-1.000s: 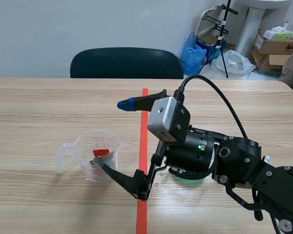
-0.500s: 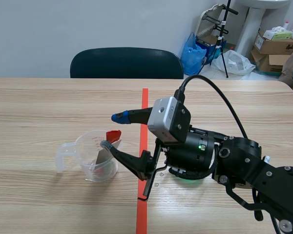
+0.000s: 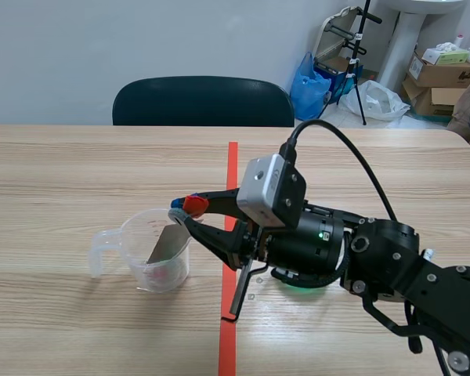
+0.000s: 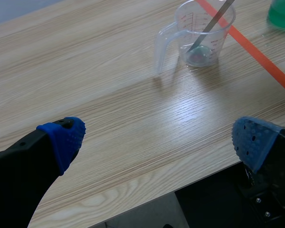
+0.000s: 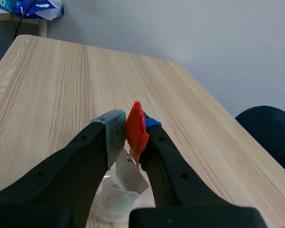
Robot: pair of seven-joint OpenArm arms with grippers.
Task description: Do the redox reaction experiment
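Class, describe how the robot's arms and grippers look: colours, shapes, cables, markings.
The right arm is black and chunky, with a silver box, a looping black cable and a green light. The right gripper has thick black fingers, one pad grey, one blue. The left gripper has blue dotted pads.

i count one clear measuring cup [image 3: 158,251], one red-handled spatula [image 3: 171,237], one green vessel [image 4: 282,12], one wooden table [image 3: 63,157], one dark chair [image 3: 204,102], and two grippers of my own, the left gripper [image 4: 156,142] and the right gripper [image 5: 130,128].

The red scale marks on the measuring cup [image 4: 190,28] are too small to read; no other text is legible.
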